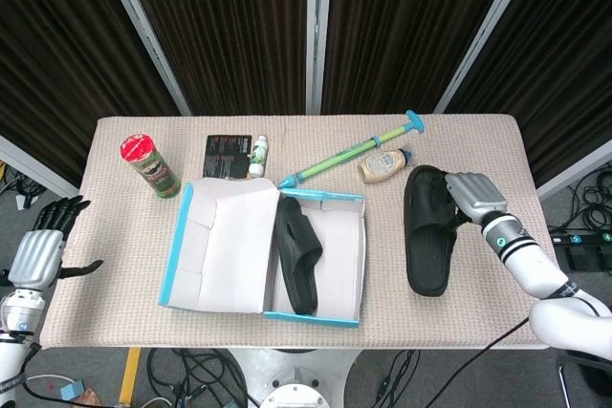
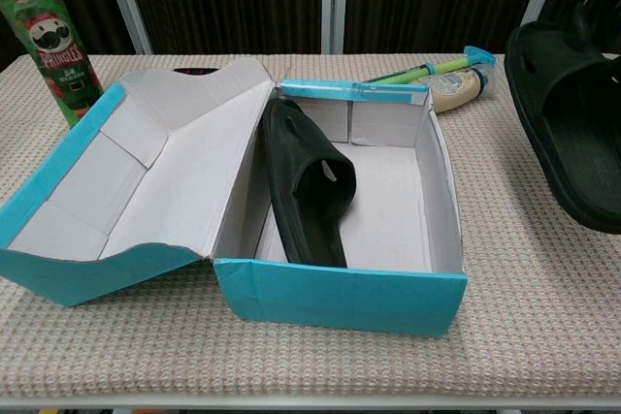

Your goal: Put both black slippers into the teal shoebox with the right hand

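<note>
The teal shoebox (image 1: 180,241) lies open in the middle of the table, lid flapped out to the left. One black slipper (image 1: 297,251) leans on its side against the box's left inner wall, also clear in the chest view (image 2: 307,186). My right hand (image 1: 470,198) grips the second black slipper (image 1: 426,236) by its strap end, right of the box. That slipper (image 2: 572,133) hangs tilted above the table in the chest view. My left hand (image 1: 40,247) stays off the table's left edge, fingers apart, holding nothing.
Along the back of the table stand a Pringles can (image 1: 150,166), a black packet (image 1: 228,155), a small white bottle (image 1: 258,155), a long green pump (image 1: 354,152) and a squeeze bottle (image 1: 382,165). The box's front wall (image 2: 340,296) faces me.
</note>
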Tool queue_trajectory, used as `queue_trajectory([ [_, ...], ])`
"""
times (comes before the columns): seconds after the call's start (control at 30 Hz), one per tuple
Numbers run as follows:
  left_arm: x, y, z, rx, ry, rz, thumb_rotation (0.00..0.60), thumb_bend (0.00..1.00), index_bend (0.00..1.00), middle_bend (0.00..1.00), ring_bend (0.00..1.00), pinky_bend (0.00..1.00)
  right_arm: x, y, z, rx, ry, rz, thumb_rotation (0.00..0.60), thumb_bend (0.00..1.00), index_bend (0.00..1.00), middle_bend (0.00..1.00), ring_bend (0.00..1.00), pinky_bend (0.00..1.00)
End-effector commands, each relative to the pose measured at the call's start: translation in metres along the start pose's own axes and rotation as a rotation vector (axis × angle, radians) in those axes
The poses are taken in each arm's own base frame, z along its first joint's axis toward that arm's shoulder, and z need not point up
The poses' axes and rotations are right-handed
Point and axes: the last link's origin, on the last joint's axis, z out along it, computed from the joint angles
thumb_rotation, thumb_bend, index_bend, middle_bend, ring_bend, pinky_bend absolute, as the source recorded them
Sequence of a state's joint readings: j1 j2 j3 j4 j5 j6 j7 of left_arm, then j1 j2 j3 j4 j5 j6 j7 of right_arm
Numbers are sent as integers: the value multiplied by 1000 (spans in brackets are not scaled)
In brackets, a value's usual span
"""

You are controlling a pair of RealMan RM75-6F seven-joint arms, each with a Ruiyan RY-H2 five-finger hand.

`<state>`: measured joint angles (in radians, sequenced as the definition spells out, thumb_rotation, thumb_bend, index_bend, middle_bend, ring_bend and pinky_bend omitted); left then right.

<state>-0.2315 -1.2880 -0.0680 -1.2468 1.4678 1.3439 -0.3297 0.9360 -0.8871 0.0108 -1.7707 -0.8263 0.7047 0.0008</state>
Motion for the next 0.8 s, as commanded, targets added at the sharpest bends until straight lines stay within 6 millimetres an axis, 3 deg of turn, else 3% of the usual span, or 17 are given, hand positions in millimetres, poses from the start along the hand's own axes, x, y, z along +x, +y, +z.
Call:
queue_trajectory([
  [0.03,0,1,1,-1,3,-1,600,58,101,67,0,14,21,-17,-15,67,67,15,600,258,580,486,462,658],
  [0.27,4,0,-1,0,19,-2,600,57,101,67,0,14,31,-52,-20,190,111,57,600,269,591,498,476,672],
  [0.6,12,-7,-6,19,48,-2,600,58,101,67,0,14,-4,-97,5,366,83,250,600,277,599,506,483,681],
  [0.8,14,-10,-6,27,54,-2,600,58,101,67,0,14,-22,-111,13,454,66,365,600,277,608,514,493,685],
])
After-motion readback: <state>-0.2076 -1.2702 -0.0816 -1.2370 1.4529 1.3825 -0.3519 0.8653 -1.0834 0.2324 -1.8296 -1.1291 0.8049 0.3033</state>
